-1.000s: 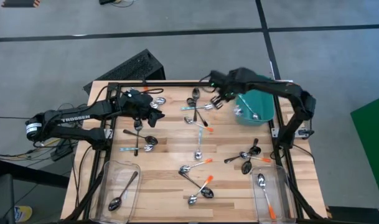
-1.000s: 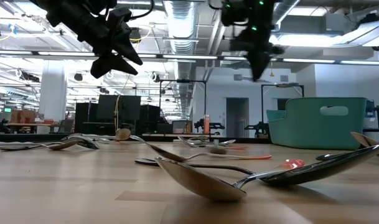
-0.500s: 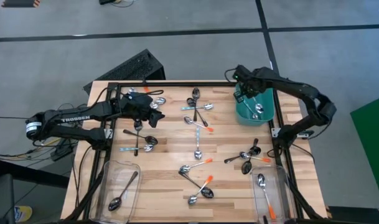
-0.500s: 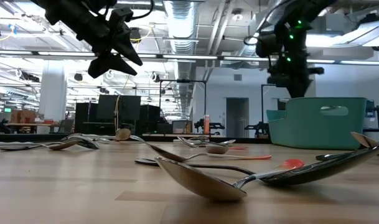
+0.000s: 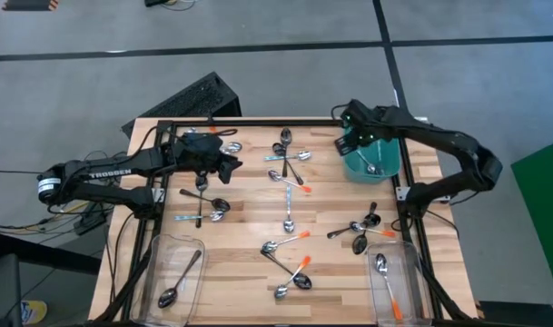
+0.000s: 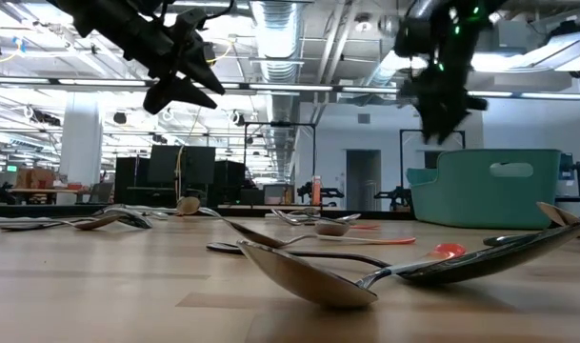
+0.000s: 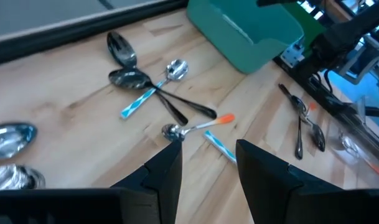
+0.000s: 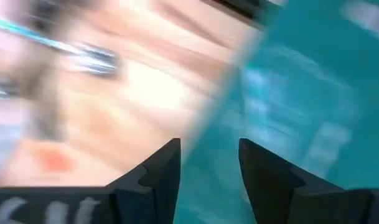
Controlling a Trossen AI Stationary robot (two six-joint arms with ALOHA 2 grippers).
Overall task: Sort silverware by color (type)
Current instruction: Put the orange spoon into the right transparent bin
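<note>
Silverware lies scattered over the wooden table: a far-middle cluster (image 5: 290,156) with light blue, orange and dark handles, and more spoons in the middle (image 5: 290,218), at the left (image 5: 203,206) and near the right (image 5: 362,227). Spoons lie in the teal tub (image 5: 391,163). My right gripper (image 5: 347,143) hangs open above the tub's left rim, nothing between its fingers (image 8: 158,174). My left gripper (image 5: 232,166) hovers open above the table's far left, with the far-middle spoons (image 7: 153,93) ahead of it.
A clear bin (image 5: 172,282) at the near left holds a dark spoon. A second clear bin (image 5: 390,289) at the near right holds spoons, one with an orange handle. A black metal frame (image 5: 405,195) runs along the table's edges. A bulky black box lies beyond the far edge.
My right gripper has swung from above the far-middle spoons toward the table's right edge and now stands over the teal tub's left rim, where its fingers have parted.
</note>
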